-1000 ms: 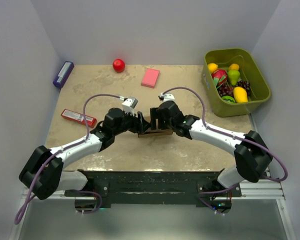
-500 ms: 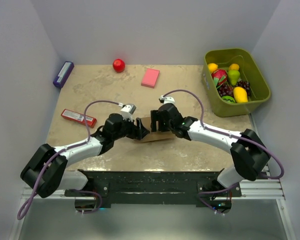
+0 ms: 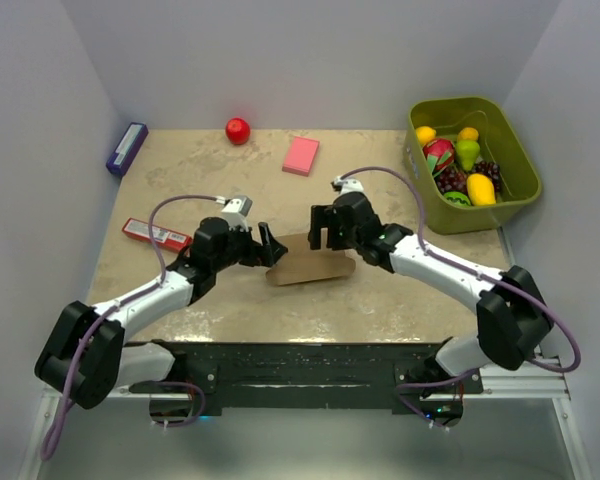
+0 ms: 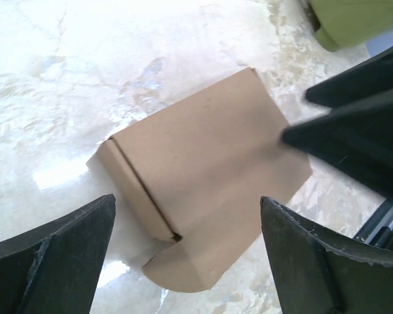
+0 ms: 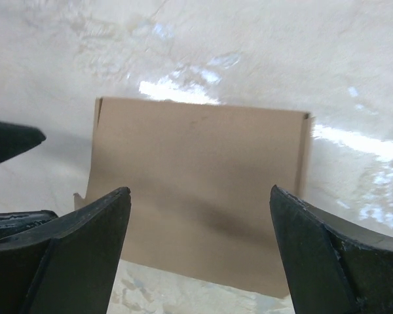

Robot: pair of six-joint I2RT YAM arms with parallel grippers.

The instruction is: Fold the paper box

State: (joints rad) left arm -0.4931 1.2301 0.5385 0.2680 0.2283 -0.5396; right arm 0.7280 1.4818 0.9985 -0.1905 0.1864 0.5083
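Note:
The paper box (image 3: 310,266) is plain brown cardboard, folded into a low box with its lid over but the front flap not tucked in, and lies flat on the table between the arms. In the left wrist view the paper box (image 4: 203,170) shows a side seam and a rounded flap sticking out at its near end. In the right wrist view its top (image 5: 203,176) is closed and smooth. My left gripper (image 3: 271,246) is open and empty just left of the box, and its jaws (image 4: 187,198) stand wide apart above it. My right gripper (image 3: 321,234) is open and empty at the box's far edge, with its jaws (image 5: 200,190) above the lid.
A green bin (image 3: 523,203) holding toy fruit stands at the back right. A pink flat block (image 3: 301,155) and a red ball (image 3: 238,130) lie at the back. A purple box (image 3: 126,148) and a red bar (image 3: 156,234) lie at the left.
Both grippers have drawn back from the box, the left one to the left and the right one toward the back right. The box now lies free and lower on the table.

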